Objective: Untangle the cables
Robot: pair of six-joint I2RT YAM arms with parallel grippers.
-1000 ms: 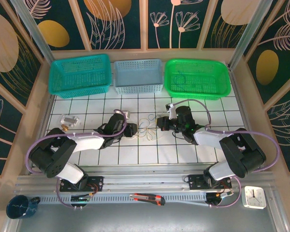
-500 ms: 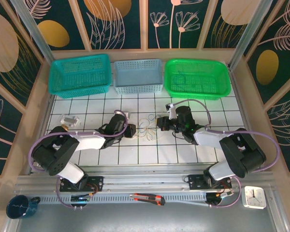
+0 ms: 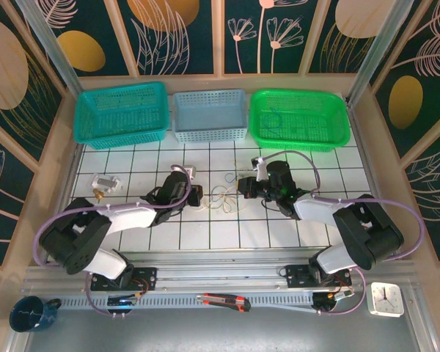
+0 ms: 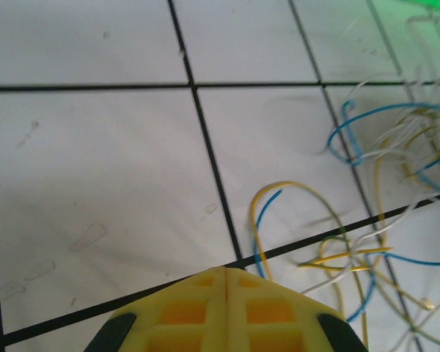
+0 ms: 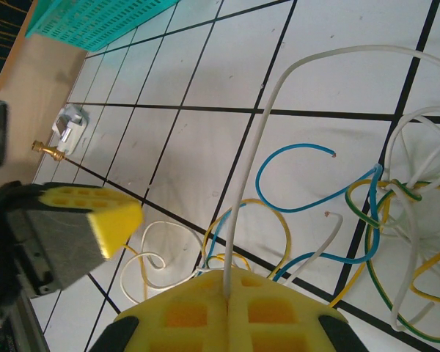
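Left gripper (image 4: 226,282) just closed fully, jaws flush, no strand visible in them; right gripper (image 5: 226,290) pinches a white strand of the cables (image 3: 221,196), which lie at left's 3 o'clock, so probably a missed grab, regrasp before pulling.

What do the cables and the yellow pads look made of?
The cables: thin wire in smooth, glossy plastic insulation, probably; cut ends show darker bare tips. The pads: matte yellow moulded plastic or rubber, judging by the gridded recesses.
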